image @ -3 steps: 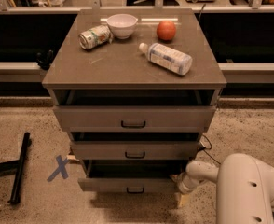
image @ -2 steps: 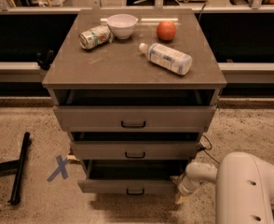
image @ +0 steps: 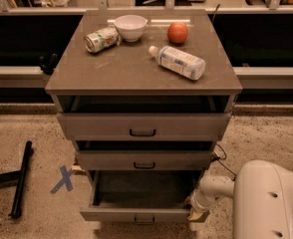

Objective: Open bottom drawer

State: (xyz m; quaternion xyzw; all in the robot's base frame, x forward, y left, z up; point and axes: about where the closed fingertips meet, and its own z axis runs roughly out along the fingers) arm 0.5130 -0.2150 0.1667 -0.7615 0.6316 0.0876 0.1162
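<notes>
- Speckled floor (image: 22,128) around a grey cabinet (image: 131,71)
- The bottom drawer (image: 111,214) stands pulled well out toward the near side
- My gripper (image: 195,210) sits at its near right corner; wide or narrow, I cannot tell
- I judge the pull nearly done; next calls for backing clear without nudging it shut
</notes>
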